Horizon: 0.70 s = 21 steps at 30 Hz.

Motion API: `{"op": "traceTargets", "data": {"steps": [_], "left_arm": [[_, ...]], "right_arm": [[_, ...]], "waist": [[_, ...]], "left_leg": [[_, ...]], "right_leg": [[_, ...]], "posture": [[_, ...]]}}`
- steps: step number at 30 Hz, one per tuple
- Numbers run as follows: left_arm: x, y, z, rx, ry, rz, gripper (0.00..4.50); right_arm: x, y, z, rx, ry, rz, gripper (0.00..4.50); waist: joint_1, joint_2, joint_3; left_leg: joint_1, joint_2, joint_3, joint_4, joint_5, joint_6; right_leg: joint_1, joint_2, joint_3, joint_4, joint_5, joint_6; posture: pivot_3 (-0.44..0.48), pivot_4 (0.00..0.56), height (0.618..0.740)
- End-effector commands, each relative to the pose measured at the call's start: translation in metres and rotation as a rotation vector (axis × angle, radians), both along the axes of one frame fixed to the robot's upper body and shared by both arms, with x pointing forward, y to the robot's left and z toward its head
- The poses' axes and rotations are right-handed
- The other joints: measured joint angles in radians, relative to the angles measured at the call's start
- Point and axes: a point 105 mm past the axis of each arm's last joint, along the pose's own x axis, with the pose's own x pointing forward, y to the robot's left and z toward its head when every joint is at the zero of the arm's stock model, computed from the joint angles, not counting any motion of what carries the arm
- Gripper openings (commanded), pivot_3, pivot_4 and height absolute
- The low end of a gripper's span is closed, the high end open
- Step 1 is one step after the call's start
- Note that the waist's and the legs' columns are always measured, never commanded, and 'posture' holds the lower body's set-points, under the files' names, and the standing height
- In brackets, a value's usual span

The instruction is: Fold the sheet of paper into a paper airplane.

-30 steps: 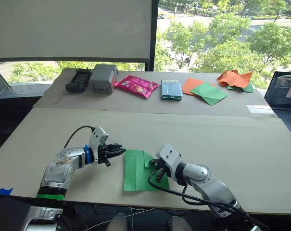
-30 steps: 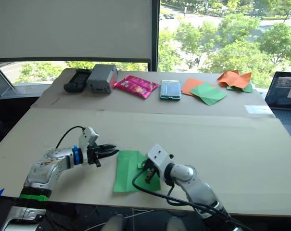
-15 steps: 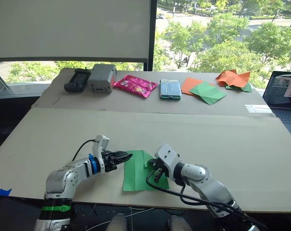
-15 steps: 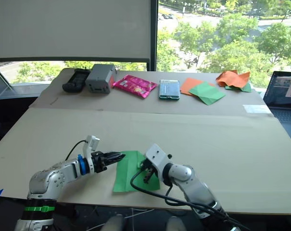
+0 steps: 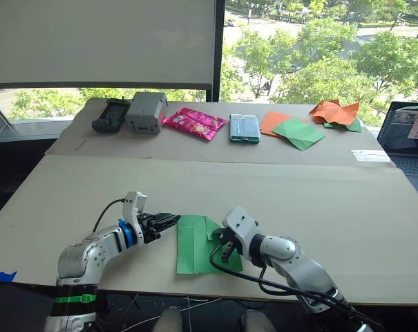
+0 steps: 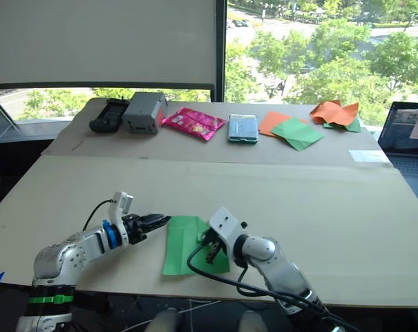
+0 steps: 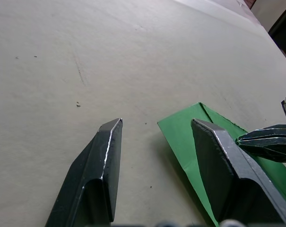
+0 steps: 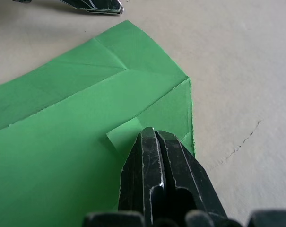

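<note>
Left eye view gives you the plainest reading: the sheet of paper (image 5: 198, 243) lies flat on the worktop (image 5: 319, 207) at its near edge, between your two arms; it is a broad sheet, about as wide as it is tall, with a few creases and one small flap turned up at its far right corner, so you are early in the folding and nothing yet resembles a plane.

Your right pincer (image 8: 150, 142) has its fingers pressed together, their tips down on the paper beside that small raised flap; whether a layer is nipped between them I cannot tell, and it looks more like pressing down than gripping.

Your left pincer (image 7: 154, 135) is spread, held low just off the paper's left edge; one finger (image 7: 218, 165) overlaps the paper's far left corner in the left wrist view, the other (image 7: 102, 161) is over bare worktop; it holds nothing.

By my judgement the pointed nose, the wings and the centre fold are all yet to be made; the creases visible in the right wrist view suggest guide lines are in place, nothing more.

Well beyond the paper, along the worktop's far side, lie the duller green square (image 5: 300, 133) and the orange papers (image 5: 336, 112); leave those alone.
</note>
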Motion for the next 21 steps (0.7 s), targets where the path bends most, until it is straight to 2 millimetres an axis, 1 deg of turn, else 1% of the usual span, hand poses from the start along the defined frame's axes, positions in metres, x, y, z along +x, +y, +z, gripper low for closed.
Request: {"op": "traceTargets", "data": {"steps": [1,5,10,18,21], "left_arm": [[-0.009,-0.018,-0.002,-0.029,0.023,-0.076,2.46],[-0.011,-0.025,-0.005,-0.054,0.043,-0.088,2.46],[-0.013,-0.027,-0.003,-0.096,0.067,-0.086,2.46],[-0.012,-0.027,0.001,-0.110,0.059,-0.082,2.46],[-0.011,-0.026,0.001,-0.104,0.048,-0.071,1.63]], "right_arm": [[-0.002,0.000,-0.002,-0.009,0.013,-0.004,0.00],[-0.002,0.000,-0.001,-0.005,0.015,-0.005,0.00],[-0.003,0.001,0.000,0.002,0.016,-0.010,0.00],[-0.002,0.001,0.001,0.002,0.019,-0.015,0.00],[-0.002,0.001,0.001,0.003,0.019,-0.014,0.00]], "waist": [[0.000,0.000,0.000],[0.004,0.000,0.000],[0.003,0.000,0.000],[0.003,0.000,0.000],[0.002,0.000,0.000]], "left_leg": [[0.000,0.000,0.000,0.000,0.000,0.000],[0.000,0.000,0.000,0.000,0.000,0.000],[0.000,-0.001,0.000,0.000,0.000,0.000],[-0.001,-0.001,0.000,0.000,0.000,0.000],[-0.001,-0.001,0.000,0.000,0.000,0.000]], "right_leg": [[0.000,0.000,0.000,0.000,0.000,0.000],[0.000,0.000,0.000,0.000,0.000,0.000],[0.000,-0.001,0.000,-0.001,0.000,0.000],[0.000,-0.001,0.000,-0.001,0.000,0.000],[0.000,-0.001,0.000,-0.001,0.000,0.000]], "posture": [[0.000,0.150,0.720],[0.000,0.150,0.720],[0.000,0.150,0.720],[0.000,0.150,0.720],[0.000,0.150,0.720]]}}
